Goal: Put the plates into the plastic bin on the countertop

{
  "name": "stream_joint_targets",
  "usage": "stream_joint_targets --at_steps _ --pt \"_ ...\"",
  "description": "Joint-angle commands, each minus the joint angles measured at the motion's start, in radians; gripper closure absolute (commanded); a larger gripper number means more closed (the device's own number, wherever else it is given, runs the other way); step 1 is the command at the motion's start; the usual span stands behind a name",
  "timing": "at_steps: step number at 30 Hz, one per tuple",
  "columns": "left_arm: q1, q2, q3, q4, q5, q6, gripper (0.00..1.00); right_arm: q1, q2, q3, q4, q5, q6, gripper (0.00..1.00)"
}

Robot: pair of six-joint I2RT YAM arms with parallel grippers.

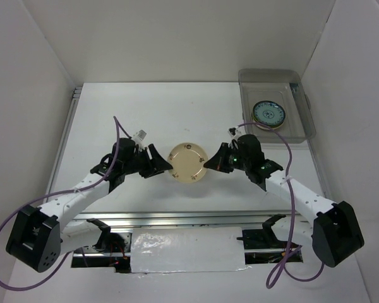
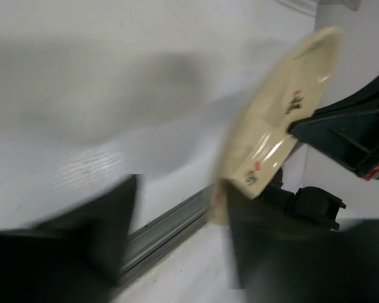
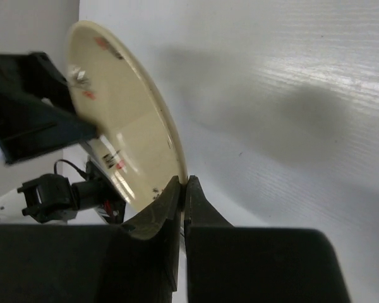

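White walls (image 1: 177, 38) enclose a white countertop (image 1: 145, 113); findings follow.

The cream plate (image 3: 123, 126), bearing small dark and red marks, stands tilted on edge and appears lifted off the surface, directly between my two grippers. My right gripper (image 3: 183, 184) is clamped on its rim, both fingers pressed together over the edge. My left gripper (image 2: 177, 186) is on the opposite side of the plate with its fingers standing apart. The rim lies by one finger only, and though that view is blurred, I judge this side is not pinching.

Beyond my right gripper, further back and to its right, sits the clear plastic bin (image 1: 284, 82). One blue-patterned plate (image 1: 268, 113) lies flat in it, with room beside. No other plates show.

Assessment: the step in hand is a hand-over of the cream plate from left to right. The next move calls for my left gripper to back clear of the rim. My right arm should then carry the plate over the bin's wall, level it, and lower it before letting go. Risk: the thin edge grip may let the plate pivot.
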Motion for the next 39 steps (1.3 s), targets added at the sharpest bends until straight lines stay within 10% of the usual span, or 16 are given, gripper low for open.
stream_joint_targets --at_steps 1,9,18,31,38,39 --pt "-0.001 -0.017 0.016 -0.087 -0.057 -0.016 0.1 -0.061 -0.048 0.004 0.101 0.014 0.08 1.0" --pt "-0.016 -0.387 0.099 -0.474 -0.432 0.008 0.01 -0.401 -0.078 0.099 -0.077 0.301 0.203 1.0" --pt "-0.038 -0.468 0.228 -0.72 -0.286 0.317 0.01 -0.821 0.284 0.333 -0.046 0.252 0.288 1.0" --pt "-0.044 -0.48 0.197 -0.633 -0.105 0.381 0.01 -0.886 0.577 0.634 -0.14 0.26 0.258 1.0" --pt "-0.045 -0.51 0.203 -0.645 -0.127 0.378 0.01 -0.869 0.601 0.611 -0.103 0.196 0.262 0.71" --pt "-0.045 -0.505 0.205 -0.646 -0.134 0.372 0.01 -0.865 0.578 0.595 -0.099 0.197 0.262 0.53"
